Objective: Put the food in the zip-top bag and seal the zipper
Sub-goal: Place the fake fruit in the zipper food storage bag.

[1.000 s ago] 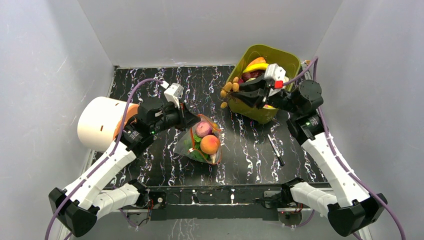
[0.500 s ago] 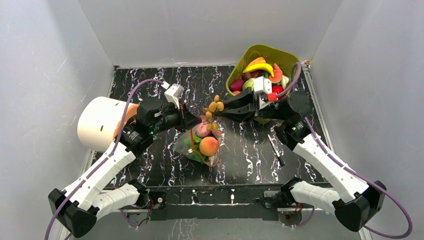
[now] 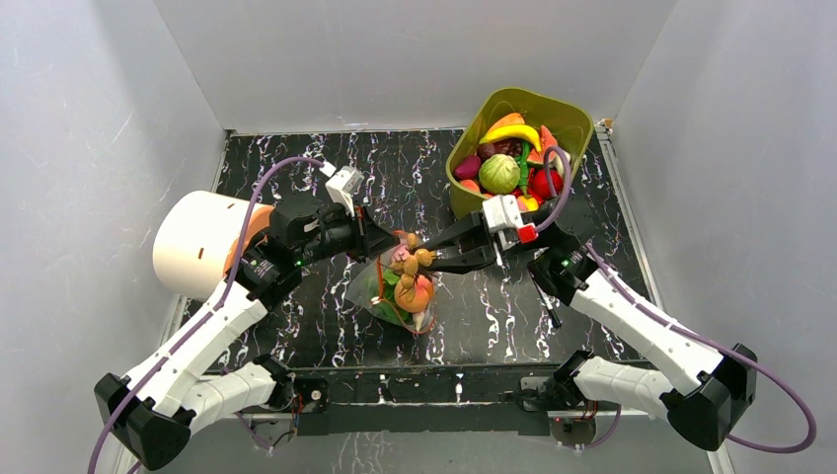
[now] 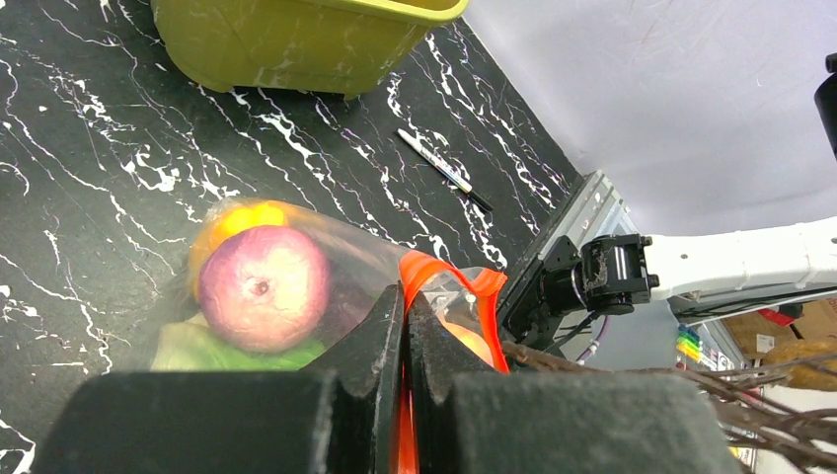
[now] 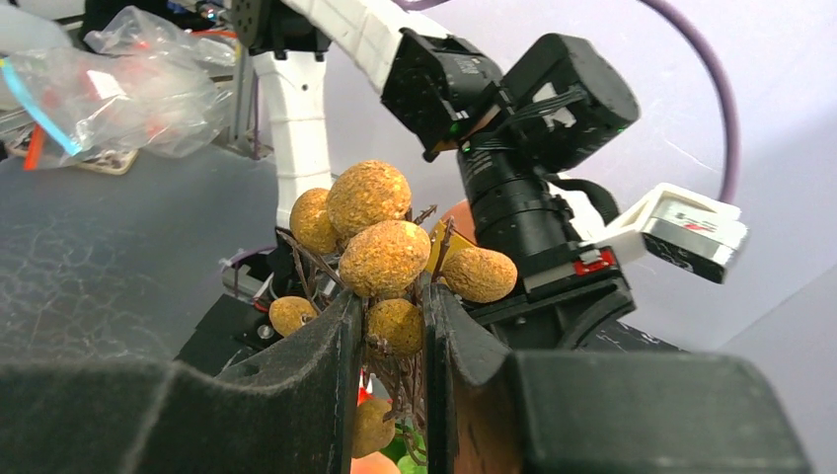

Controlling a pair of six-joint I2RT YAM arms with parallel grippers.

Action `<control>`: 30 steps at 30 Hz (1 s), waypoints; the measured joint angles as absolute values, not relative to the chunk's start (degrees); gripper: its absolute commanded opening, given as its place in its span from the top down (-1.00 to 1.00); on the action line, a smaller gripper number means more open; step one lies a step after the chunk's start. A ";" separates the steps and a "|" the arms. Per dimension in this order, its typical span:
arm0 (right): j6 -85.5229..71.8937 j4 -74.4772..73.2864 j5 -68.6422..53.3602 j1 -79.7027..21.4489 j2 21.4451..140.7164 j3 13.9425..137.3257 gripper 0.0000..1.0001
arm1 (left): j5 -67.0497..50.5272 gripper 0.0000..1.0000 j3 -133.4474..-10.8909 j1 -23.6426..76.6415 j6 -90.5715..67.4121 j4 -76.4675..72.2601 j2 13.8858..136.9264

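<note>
Both clamped: right gripper (image 5: 393, 318) on fruit cluster (image 5: 383, 255), directly over zip-top bag (image 3: 378, 292); left gripper (image 4: 406, 336) on zipper (image 4: 426, 269). Straight down next, likely.

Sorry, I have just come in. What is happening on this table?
Two robot arms are filling a clear bag with toy food. The left gripper pinches the orange strip at the bag's mouth and holds it up. The right gripper holds a bunch of small brown fruits just over that mouth. A purple piece and a peach lie inside already. More toy food sits in the green tub. The bag is not sealed yet.
</note>
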State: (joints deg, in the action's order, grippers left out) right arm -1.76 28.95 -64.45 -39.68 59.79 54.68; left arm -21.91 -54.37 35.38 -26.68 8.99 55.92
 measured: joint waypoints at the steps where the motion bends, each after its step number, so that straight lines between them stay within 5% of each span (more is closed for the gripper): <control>1: -1.06 28.64 -64.97 -39.90 59.86 54.46 0.89 | -22.02 1.00 -54.37 35.38 -26.68 8.99 55.94; 12: 13.19 15.86 -65.91 -40.88 64.79 54.43 0.87 | -24.93 1.00 -53.56 35.38 -27.24 7.77 55.94; 30: 45.19 -17.10 -47.72 -43.53 66.17 54.52 0.90 | -29.69 1.00 -53.54 35.38 -26.39 7.81 56.93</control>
